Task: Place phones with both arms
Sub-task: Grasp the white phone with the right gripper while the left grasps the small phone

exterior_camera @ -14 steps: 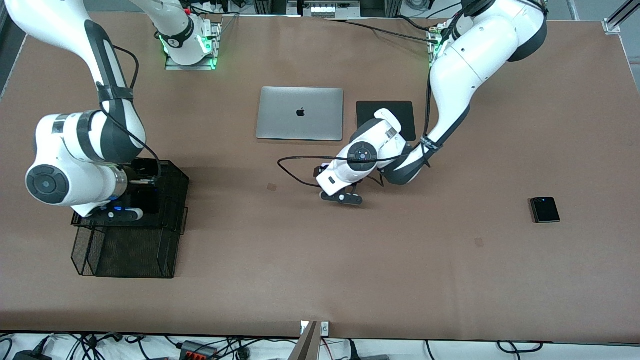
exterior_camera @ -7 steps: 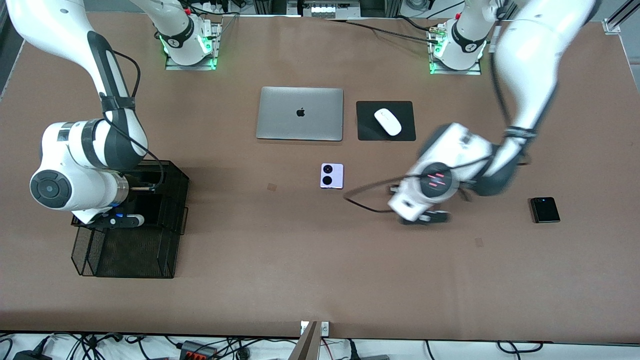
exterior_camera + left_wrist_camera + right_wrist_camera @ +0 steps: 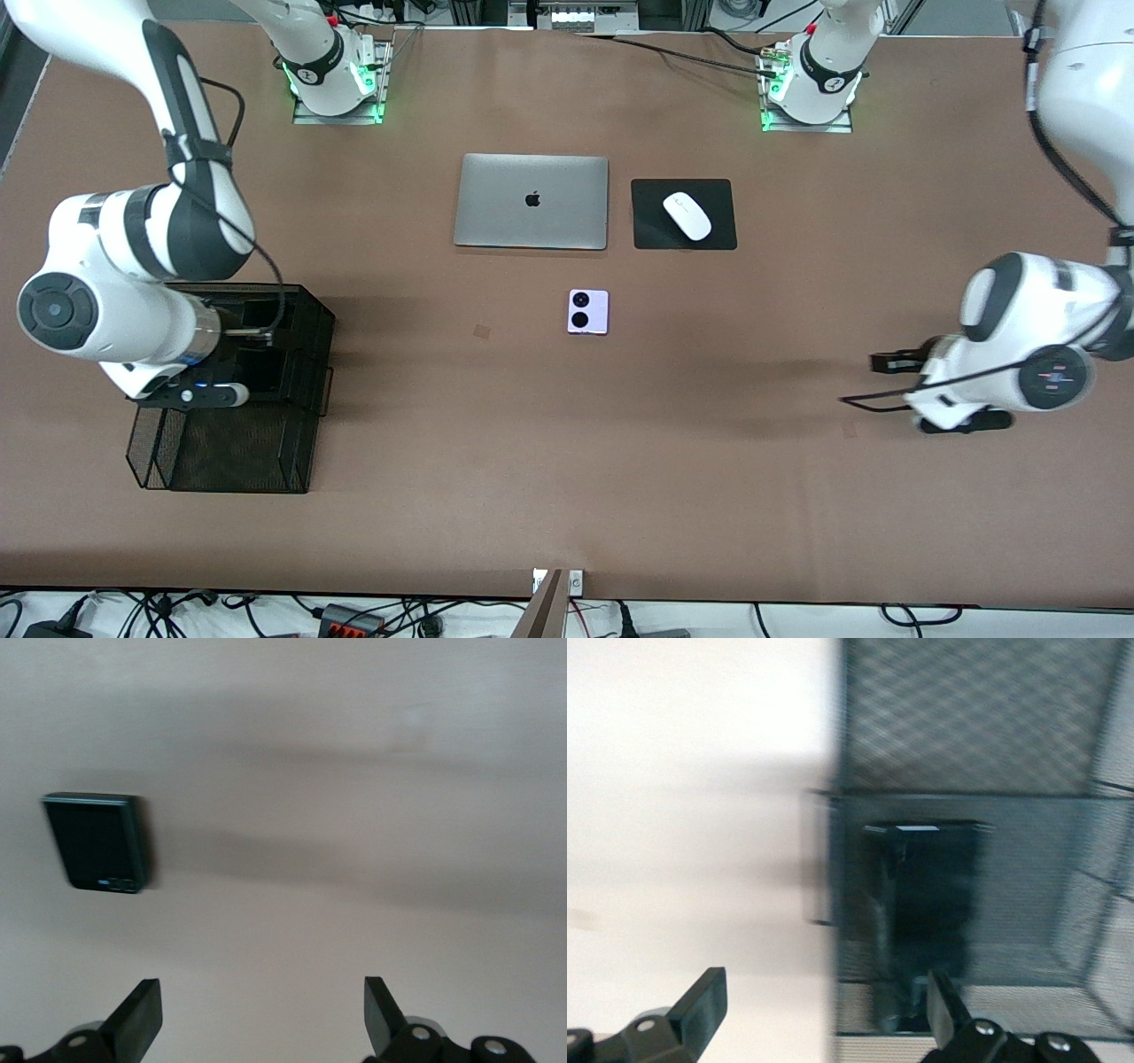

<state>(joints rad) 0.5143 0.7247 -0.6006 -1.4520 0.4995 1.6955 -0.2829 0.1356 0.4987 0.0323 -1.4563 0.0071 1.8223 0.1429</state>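
The small squarish black phone [image 3: 97, 843] lies flat on the brown table. My left gripper [image 3: 261, 1019] hangs above the table beside it, open and empty. In the front view the left hand hides that phone. The lilac phone [image 3: 588, 312] with two black circles lies alone mid-table, nearer the front camera than the laptop. The long slim black phone [image 3: 926, 904] rests inside the black mesh rack [image 3: 292, 443]. My right gripper [image 3: 824, 1010] hovers open over the rack's edge, holding nothing.
A closed silver laptop [image 3: 532, 201] and a white mouse [image 3: 687, 215] on a black pad [image 3: 722, 232] lie toward the robots' bases. The mesh rack stands tall at the right arm's end of the table.
My left arm has swung from over the lilac phone to the left arm's end of the table, uncovering that phone. The right hand has shifted slightly above the rack.
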